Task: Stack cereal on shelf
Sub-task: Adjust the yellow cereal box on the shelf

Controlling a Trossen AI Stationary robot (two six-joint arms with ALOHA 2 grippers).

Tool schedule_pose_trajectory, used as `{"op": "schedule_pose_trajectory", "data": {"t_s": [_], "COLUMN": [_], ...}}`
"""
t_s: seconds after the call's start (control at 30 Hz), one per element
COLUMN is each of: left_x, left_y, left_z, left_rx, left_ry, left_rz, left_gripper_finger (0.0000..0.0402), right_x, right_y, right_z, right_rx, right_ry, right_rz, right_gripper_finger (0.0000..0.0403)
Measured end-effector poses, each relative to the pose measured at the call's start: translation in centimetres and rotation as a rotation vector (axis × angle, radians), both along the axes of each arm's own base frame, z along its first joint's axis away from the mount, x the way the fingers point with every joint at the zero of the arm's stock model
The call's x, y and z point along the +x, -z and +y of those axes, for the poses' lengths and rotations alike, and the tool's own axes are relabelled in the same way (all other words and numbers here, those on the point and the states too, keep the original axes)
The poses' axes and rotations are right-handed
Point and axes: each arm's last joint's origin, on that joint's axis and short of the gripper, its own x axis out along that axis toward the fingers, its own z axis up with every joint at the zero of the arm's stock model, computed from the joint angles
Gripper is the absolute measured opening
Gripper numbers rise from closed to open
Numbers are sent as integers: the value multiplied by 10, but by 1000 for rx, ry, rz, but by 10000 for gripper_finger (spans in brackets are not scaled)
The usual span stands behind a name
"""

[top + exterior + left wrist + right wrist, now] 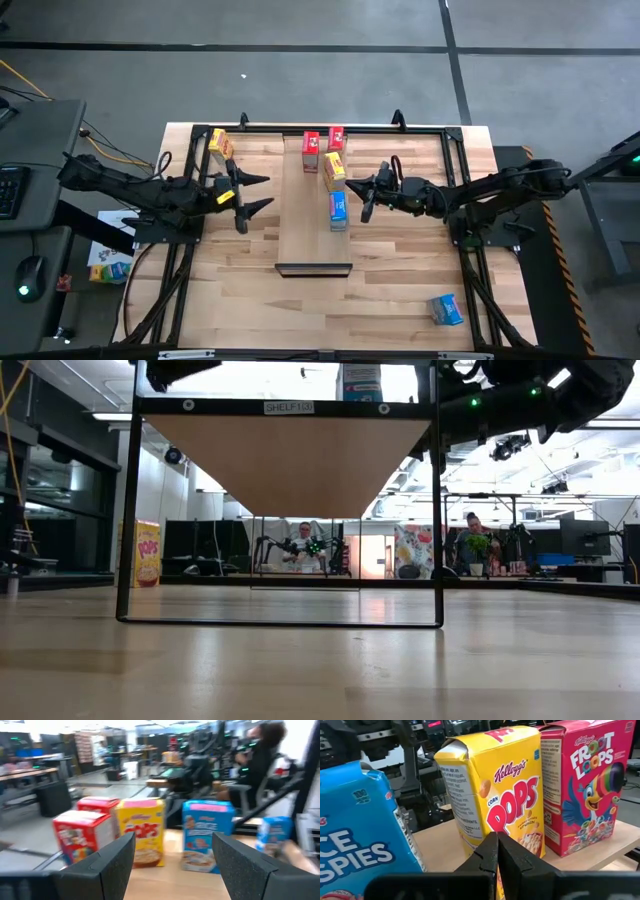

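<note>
between the shelf's long right edge and the right arm, the right gripper (365,200) hangs with its fingers pressed together on nothing, just beside the blue rice krispies box (338,211) and the yellow corn pops box (334,171). both boxes stand on the shelf (305,225), a pale board with a dark lip at its near end. behind them on the board stand two red froot loops boxes (311,151), side by side. across the shelf, the left gripper (257,193) hovers with its fingers spread apart, empty. a second yellow box (219,143) stands at the table's far left corner, and a second blue box (446,309) lies near the front right.
</note>
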Motion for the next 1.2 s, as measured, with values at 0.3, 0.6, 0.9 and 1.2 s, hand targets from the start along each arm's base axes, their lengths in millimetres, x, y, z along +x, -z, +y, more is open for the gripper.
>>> {"op": "schedule_pose_trajectory", "data": {"t_s": [0.3, 0.6, 0.9, 1.2], "left_x": [26, 65, 77, 46], "left_y": [16, 35, 22, 2], "left_z": [17, 31, 35, 35], "left_rx": [-38, -95, -82, -80], "left_ry": [-103, 1, -18, -18], "left_rz": [55, 60, 98, 95], "left_gripper_finger": [255, 252, 220, 216], "right_x": [0, 0, 1, 1], "right_y": [0, -1, -1, -1], "right_z": [1, 1, 2, 4], "right_rx": [18, 12, 20, 15], "right_ry": [-30, -21, -71, -121], "right_rz": [-6, -13, -19, -15], "right_gripper_finger": [0, 0, 0, 0]}}
